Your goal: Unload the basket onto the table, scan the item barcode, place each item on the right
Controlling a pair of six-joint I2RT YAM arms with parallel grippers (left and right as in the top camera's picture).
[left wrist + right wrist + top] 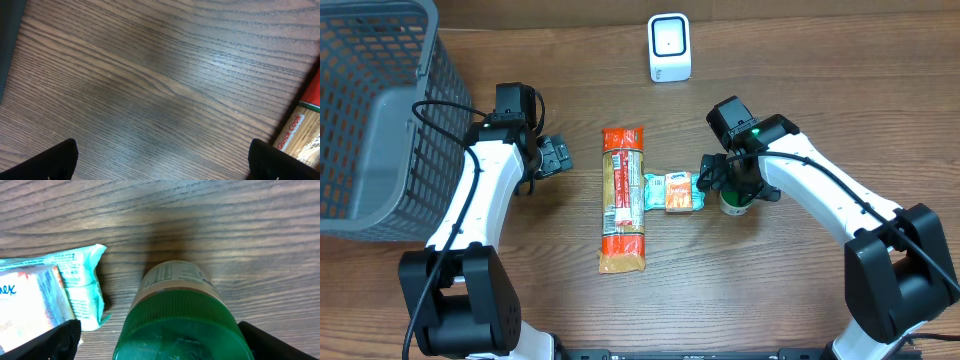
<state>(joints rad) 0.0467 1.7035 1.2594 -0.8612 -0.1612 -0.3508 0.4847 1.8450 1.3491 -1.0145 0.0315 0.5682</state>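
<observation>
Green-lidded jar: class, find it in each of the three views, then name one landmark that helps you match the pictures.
Overhead: the green-lidded jar stands right of centre, partly hidden from above.
Left wrist: not in it.
Right wrist: the green-lidded jar fills the bottom centre, lid towards the camera.
Shared landmark: the tissue pack lies just left of the jar in the overhead view, and again in the right wrist view.

On my overhead feed I see a mid-brown worktop (820, 60) with dark, wavy wood grain. At ten o'clock sits a grey mesh basket (380, 110). At twelve is a white scanner (669, 47) with a dark outline on its face. At centre is a pasta packet (623, 200) with orange-red ends and a tan middle. To its three o'clock are a teal, white and orange tissue pack (672, 191) and a bottle (180, 315) with a ribbed dark green cap and a cream label.
</observation>
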